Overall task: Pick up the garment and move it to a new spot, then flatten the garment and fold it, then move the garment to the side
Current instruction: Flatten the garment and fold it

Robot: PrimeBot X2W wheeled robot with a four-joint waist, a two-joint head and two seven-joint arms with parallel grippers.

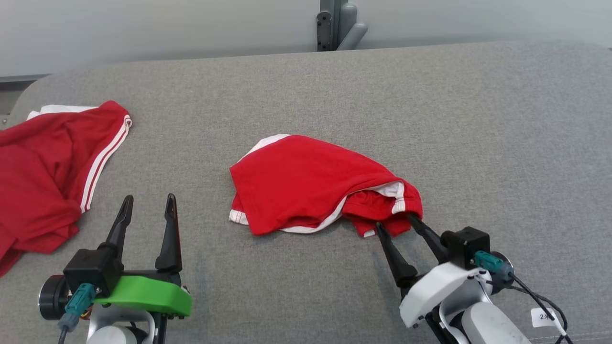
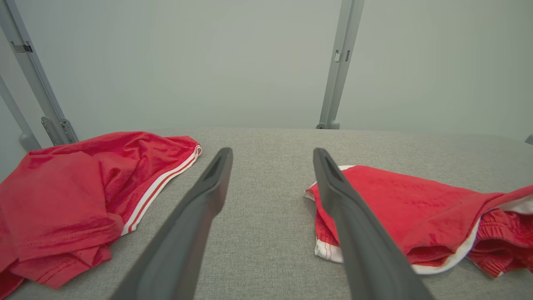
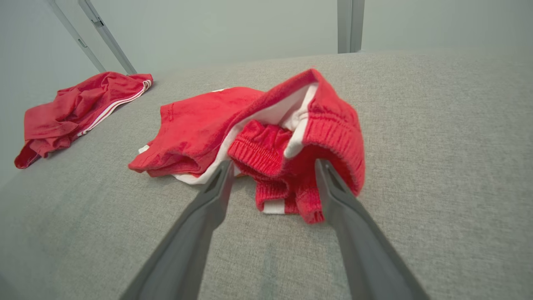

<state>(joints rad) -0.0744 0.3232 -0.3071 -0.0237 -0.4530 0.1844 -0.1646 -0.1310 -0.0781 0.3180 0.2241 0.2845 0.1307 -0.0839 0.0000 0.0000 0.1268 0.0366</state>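
Right gripper: spread wide, tips straddling the bunched waistband at near right corner of garment; no pinch. Left gripper: spread, empty, hovers over surface near its front edge, left of garment. Garment: red, white trim, crumpled, lies mid-surface. Second garment: red, white stripes, lies at left edge, well apart.

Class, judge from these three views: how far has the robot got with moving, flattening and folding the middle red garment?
Done: nothing clearly; the middle garment lies bunched on the grey surface. In hand: the right jaws stand open at its rumpled waistband, not yet closed. The left jaws hang open over bare surface. Left: grasping, moving, flattening, folding, setting aside.
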